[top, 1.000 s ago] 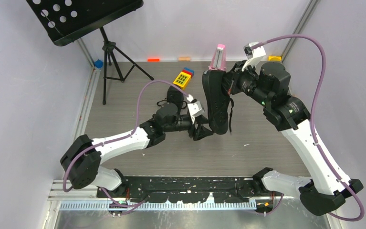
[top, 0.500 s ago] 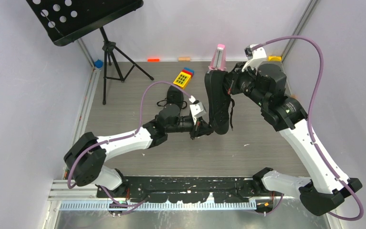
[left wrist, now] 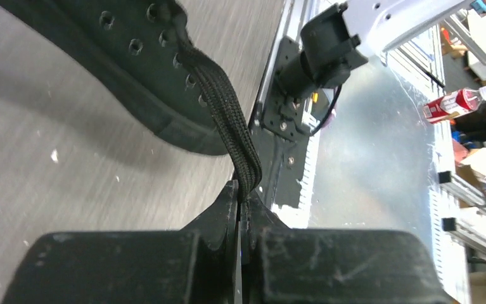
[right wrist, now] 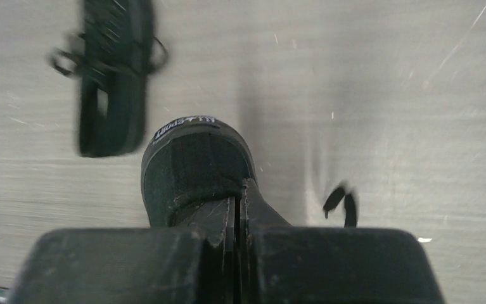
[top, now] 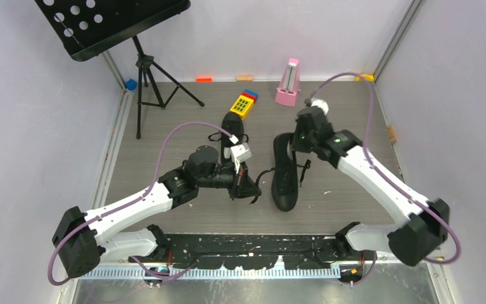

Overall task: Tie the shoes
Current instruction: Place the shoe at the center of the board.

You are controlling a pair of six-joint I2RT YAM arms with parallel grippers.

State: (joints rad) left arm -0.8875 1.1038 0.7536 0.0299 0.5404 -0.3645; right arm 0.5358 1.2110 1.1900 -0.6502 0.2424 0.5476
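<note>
One of the shoes [top: 286, 176], a black sneaker, is held in the air over mid-table with its toe toward the near edge. My right gripper [top: 289, 143] is shut on its heel rim. In the right wrist view the closed jaws [right wrist: 237, 202] pinch the heel collar of that shoe [right wrist: 192, 168]. My left gripper [top: 250, 190] is left of the shoe, shut on its black lace [left wrist: 227, 120], which runs taut from the eyelets of the shoe [left wrist: 120, 57] into the closed jaws [left wrist: 243, 201]. The second shoe [top: 232, 128] lies farther back, partly behind the left arm, and shows as well in the right wrist view [right wrist: 110, 82].
A black music stand [top: 110, 25] on a tripod [top: 146, 82] fills the back left. A yellow keypad toy [top: 243, 104] and a pink metronome [top: 287, 82] stand near the back wall. A loose lace end [right wrist: 341, 199] hangs right of the held heel.
The right arm has lowered the shoe from upright in the air to a lower spot above the table. The left gripper has shut on the lace and drawn back toward the near left.
</note>
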